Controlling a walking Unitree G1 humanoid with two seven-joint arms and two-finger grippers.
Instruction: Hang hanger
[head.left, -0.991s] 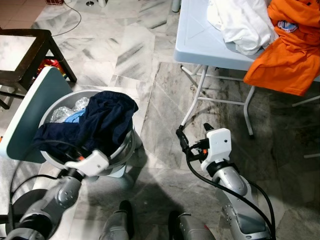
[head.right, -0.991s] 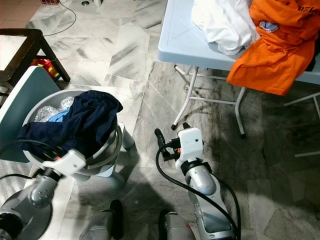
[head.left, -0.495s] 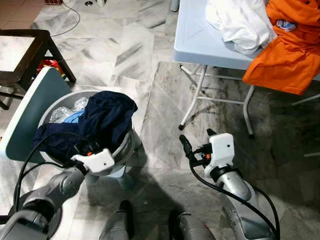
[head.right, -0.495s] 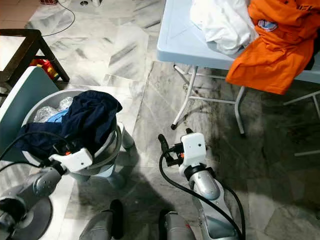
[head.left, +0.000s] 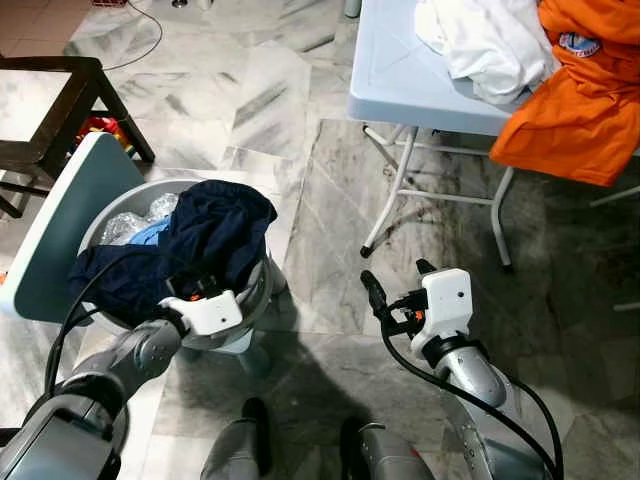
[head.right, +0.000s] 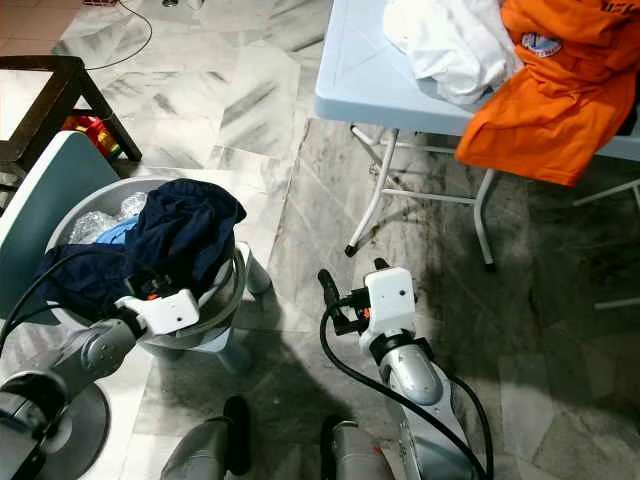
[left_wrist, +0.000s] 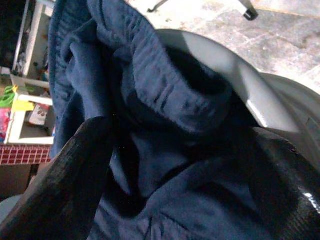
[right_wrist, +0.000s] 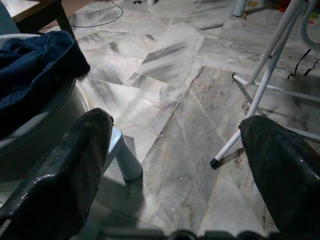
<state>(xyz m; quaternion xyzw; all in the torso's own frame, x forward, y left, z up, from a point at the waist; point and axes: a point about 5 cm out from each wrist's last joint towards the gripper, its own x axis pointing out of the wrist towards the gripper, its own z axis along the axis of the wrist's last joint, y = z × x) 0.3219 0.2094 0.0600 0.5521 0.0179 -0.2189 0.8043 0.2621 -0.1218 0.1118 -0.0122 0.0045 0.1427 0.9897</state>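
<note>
A navy garment (head.left: 210, 235) is heaped in a round grey basket (head.left: 118, 202) on a pale blue chair at my left. My left gripper (head.left: 198, 286) is at the basket's near rim. In the left wrist view its fingers (left_wrist: 75, 175) stand open with the navy cloth (left_wrist: 165, 100) bunched between and ahead of them. My right gripper (head.left: 395, 277) hangs open above the marble floor to the right of the basket, holding nothing; in the right wrist view its fingers (right_wrist: 70, 165) frame bare floor and a table leg (right_wrist: 260, 95). No hanger can be made out.
A pale blue folding table (head.left: 400, 80) at the upper right carries a white cloth (head.left: 480, 40) and an orange garment (head.left: 575, 95) hanging over its edge. The chair's teal backrest stands at the basket's left side. A dark wooden stool (head.left: 60, 100) stands far left.
My left arm has shifted slightly right and down, its gripper staying at the basket's near rim. The right arm has drifted slightly lower and right.
</note>
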